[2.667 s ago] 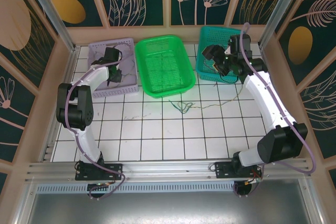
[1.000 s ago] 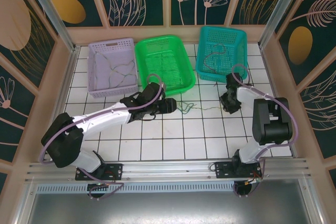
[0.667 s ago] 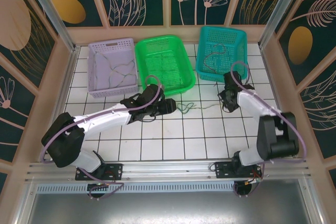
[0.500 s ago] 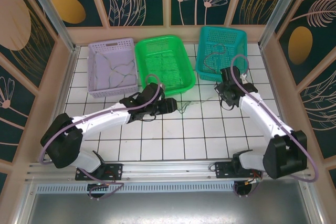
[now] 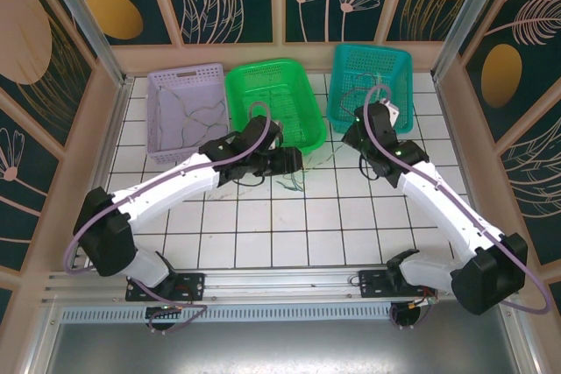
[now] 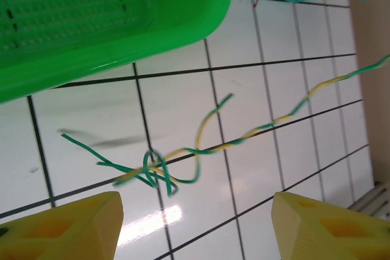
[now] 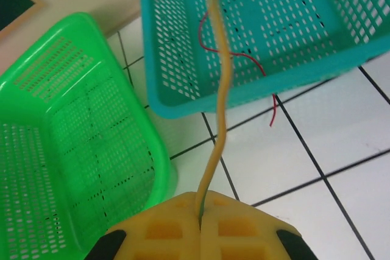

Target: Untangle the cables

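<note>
The knot (image 6: pixel 155 172) is the work that remains: a thin green wire and a yellow one, twisted round each other like a two-ply cord, bunch into a small loose snarl on the white tiles just off the near right corner of the green basket (image 5: pixel 274 109), with short green ends sticking out of it. From the snarl the twisted pair (image 6: pixel 268 126) runs out, away from the green basket, and lifts off the floor. The right gripper (image 7: pixel 200 202), on the green basket's right-hand side, has its jaws pressed together on a yellowish wire (image 7: pixel 219 120), which I judge to be the far end of that same pair. The left gripper (image 6: pixel 195 198) hangs over the knot just in front of the green basket, jaws spread wide with nothing between them. Some sorting looks done: a reddish-brown wire (image 7: pixel 244 59) lies in the teal basket (image 5: pixel 371 85) on the green basket's right, one end poking out through the mesh, and pale wires (image 5: pixel 197 116) lie loose in the lilac basket (image 5: pixel 166 142) on its left. The green basket's own contents are too fine to make out. All three baskets are perforated plastic with rounded rims; the wires are slim, limp and kinked; the tiles are glossy with dark grout.
</note>
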Robot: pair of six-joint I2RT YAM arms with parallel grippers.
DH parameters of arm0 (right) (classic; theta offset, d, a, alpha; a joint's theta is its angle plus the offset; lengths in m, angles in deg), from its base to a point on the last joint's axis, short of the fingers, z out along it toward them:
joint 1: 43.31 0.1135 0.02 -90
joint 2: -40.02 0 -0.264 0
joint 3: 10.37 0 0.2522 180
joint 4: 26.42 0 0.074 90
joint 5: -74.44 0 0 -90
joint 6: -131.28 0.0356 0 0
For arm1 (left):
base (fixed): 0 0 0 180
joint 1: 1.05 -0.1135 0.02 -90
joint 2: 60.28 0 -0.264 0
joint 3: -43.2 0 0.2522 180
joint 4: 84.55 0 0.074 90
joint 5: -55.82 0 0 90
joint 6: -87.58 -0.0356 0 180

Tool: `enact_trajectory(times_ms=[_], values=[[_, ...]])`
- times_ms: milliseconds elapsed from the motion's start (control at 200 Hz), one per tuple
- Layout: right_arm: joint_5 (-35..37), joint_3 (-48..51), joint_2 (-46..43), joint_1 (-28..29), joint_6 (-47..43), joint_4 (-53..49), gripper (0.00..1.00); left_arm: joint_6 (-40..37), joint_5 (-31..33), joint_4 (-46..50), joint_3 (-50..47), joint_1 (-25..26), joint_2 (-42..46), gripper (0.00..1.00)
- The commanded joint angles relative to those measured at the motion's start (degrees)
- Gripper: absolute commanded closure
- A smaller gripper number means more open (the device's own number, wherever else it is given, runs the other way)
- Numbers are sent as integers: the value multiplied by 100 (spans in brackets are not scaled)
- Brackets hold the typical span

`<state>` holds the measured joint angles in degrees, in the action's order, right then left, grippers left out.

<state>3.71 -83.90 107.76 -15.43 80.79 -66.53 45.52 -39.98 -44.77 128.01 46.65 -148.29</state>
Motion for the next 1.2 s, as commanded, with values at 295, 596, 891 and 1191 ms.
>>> enact_trajectory(times_ms=[295,596,891,1191], values=[[106,-155,-83,69,-534,332,100,21,-476,-225,-560,33,-103,38],[142,-341,-29,70,-473,75,100,-381,-763,-672,-684,158,-86,34],[83,-400,-79,70,-255,-17,100,-61,-117,-822,-606,220,-463,35],[157,-480,-347,39,-125,-389,100,-201,1501,-227,-270,217,-953,65]])
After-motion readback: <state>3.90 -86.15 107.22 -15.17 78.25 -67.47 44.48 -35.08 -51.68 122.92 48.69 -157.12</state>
